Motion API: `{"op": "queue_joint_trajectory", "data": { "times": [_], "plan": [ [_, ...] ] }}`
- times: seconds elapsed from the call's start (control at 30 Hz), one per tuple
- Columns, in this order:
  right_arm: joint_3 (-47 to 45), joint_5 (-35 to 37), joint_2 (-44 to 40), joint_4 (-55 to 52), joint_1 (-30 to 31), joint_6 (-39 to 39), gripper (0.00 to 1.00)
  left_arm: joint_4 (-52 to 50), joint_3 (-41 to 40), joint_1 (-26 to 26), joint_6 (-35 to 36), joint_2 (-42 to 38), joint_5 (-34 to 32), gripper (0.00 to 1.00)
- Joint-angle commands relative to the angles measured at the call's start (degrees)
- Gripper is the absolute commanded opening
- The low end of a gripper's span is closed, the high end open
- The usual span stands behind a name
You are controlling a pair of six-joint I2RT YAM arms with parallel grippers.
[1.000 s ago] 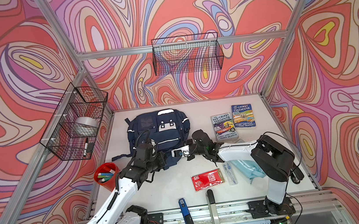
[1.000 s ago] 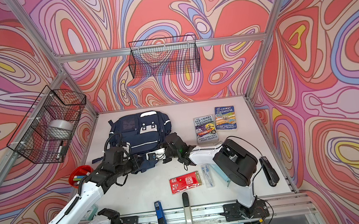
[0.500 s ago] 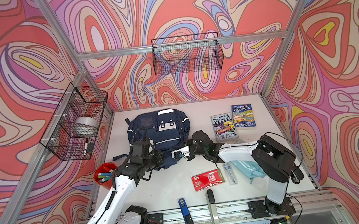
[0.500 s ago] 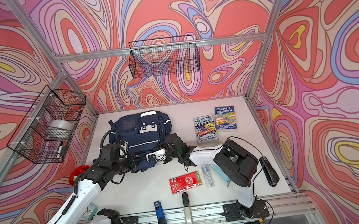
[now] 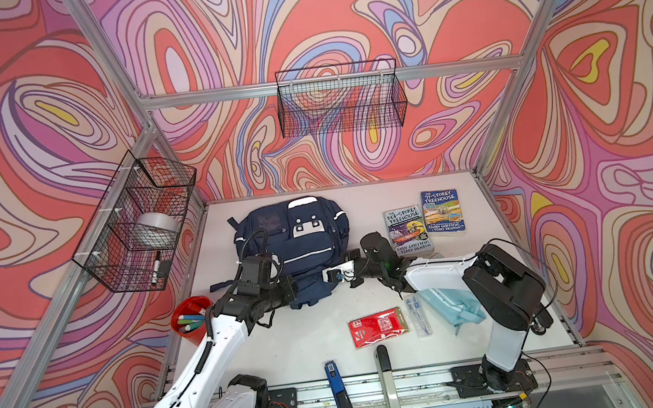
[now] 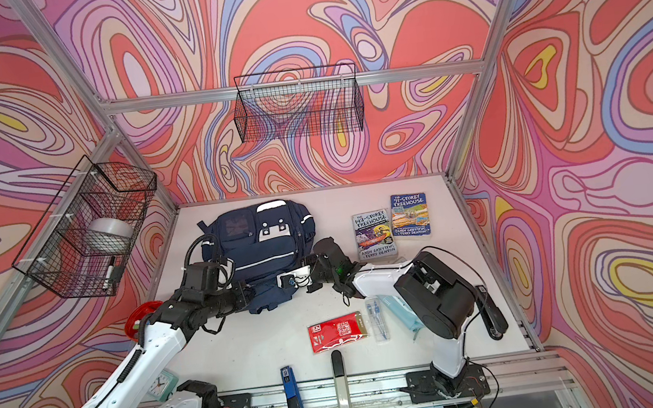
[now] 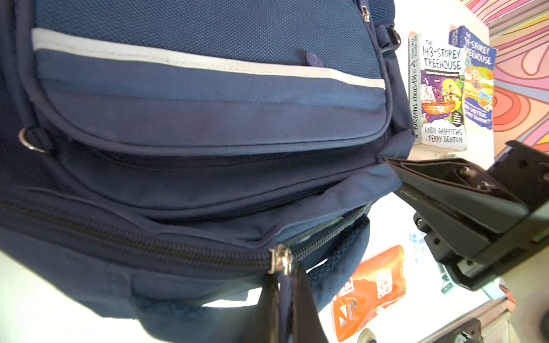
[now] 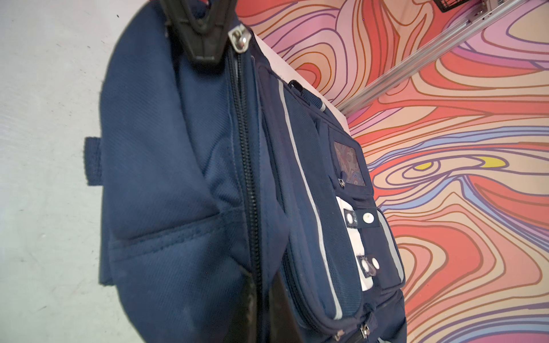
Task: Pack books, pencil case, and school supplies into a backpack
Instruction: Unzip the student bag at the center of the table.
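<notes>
The navy backpack (image 5: pixel 291 238) (image 6: pixel 258 242) lies flat at the back left of the table. My left gripper (image 7: pixel 283 285) (image 5: pixel 296 291) is shut on the fabric pull of the main zip, just under the metal slider (image 7: pixel 279 261). My right gripper (image 8: pixel 261 297) (image 5: pixel 323 278) is shut on the backpack's fabric beside the zip (image 7: pixel 386 175). Between slider and right gripper the zip gapes a little. Two books (image 5: pixel 407 231) (image 5: pixel 442 212) lie at the back right. The red packet (image 5: pixel 378 326), the pens (image 5: pixel 418 315) and the light blue pencil case (image 5: pixel 451 308) lie at the front right, the case partly under my right arm.
A red cup of markers (image 5: pixel 189 319) stands at the left edge. A blue stapler (image 5: pixel 340 392) and a grey bar tool (image 5: pixel 386 374) lie on the front rail. A small clock (image 6: pixel 161 385) sits front left. Wire baskets (image 5: pixel 340 99) (image 5: pixel 138 222) hang on the walls.
My left gripper has moved a little to the left along the zip with the pull in it. The right gripper has stayed on the fabric.
</notes>
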Motion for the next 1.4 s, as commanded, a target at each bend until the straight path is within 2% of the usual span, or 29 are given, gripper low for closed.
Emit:
{"op": "queue_joint_trajectory", "data": {
  "times": [0.0, 0.13, 0.23, 0.27, 0.33, 0.4, 0.53, 0.63, 0.73, 0.83, 0.93, 1.03, 1.23, 1.3, 1.33, 1.37],
  "plan": [
    [-0.7, 6.2, -0.6, -4.5, -4.9, -0.7, 0.00, -3.0, 0.3, 2.4, 0.3, -1.3, -9.2, 0.00],
    [-1.9, 6.9, -0.1, -2.0, -7.8, -0.7, 0.00, -1.5, -1.7, 3.2, 0.1, -1.8, -7.6, 0.00],
    [0.8, 6.1, -0.5, -5.8, -7.6, -1.6, 0.00, 1.9, -3.0, 3.1, -2.5, -1.8, -1.6, 0.00],
    [2.1, 6.4, -1.0, -7.9, -6.2, -0.6, 0.06, 3.4, -3.5, 2.8, -4.4, -1.8, 0.5, 0.00],
    [1.7, 8.8, -2.2, -7.6, -2.4, 1.4, 0.36, 5.9, -3.7, 1.2, -7.6, -2.4, 2.2, 0.00],
    [-1.3, 9.3, -5.9, -4.9, 1.3, 3.6, 0.50, 6.7, -2.7, -0.4, -9.6, -3.3, 1.7, 0.00],
    [-2.6, 11.4, -9.1, -3.8, 6.7, 13.5, 0.56, 7.7, -1.1, -1.0, -10.9, -2.5, 3.8, 0.00],
    [-0.5, 12.5, -7.6, -2.1, 10.2, 19.0, 0.59, 11.4, -2.1, -1.7, -13.4, -1.1, 5.9, 0.00],
    [2.5, 17.2, -2.9, -2.6, 12.3, 19.3, 0.59, 11.0, -0.6, -2.5, -13.0, 0.4, 5.2, 0.00],
    [-1.2, 21.3, 2.3, 5.2, 12.3, 18.9, 0.60, 11.6, 0.3, -2.5, -13.2, 0.0, 5.1, 0.00],
    [-2.3, 22.6, 4.9, 6.9, 12.2, 19.4, 0.60, 11.1, 1.5, -2.5, -13.3, 0.7, 5.7, 0.00],
    [-5.1, 20.5, 5.5, 11.3, 12.2, 22.7, 0.61, 12.6, 1.3, -2.4, -13.9, 1.0, 5.8, 0.00],
    [-5.0, 26.3, 5.5, 14.6, 11.9, 22.2, 0.61, 10.3, 0.6, -2.4, -12.4, 0.6, 6.0, 0.00],
    [-3.2, 23.4, 5.6, 11.8, 11.9, 19.3, 0.57, 8.1, 0.8, -2.3, -11.6, 0.0, 6.6, 0.00],
    [-1.8, 21.9, 6.3, 10.0, 11.9, 18.8, 0.49, 8.1, 0.8, -2.4, -11.8, -0.3, 7.1, 0.00],
    [-0.2, 20.7, 7.3, 8.3, 11.8, 18.1, 0.37, 7.8, 0.7, -2.5, -12.1, -0.8, 7.7, 0.00]
  ]
}}
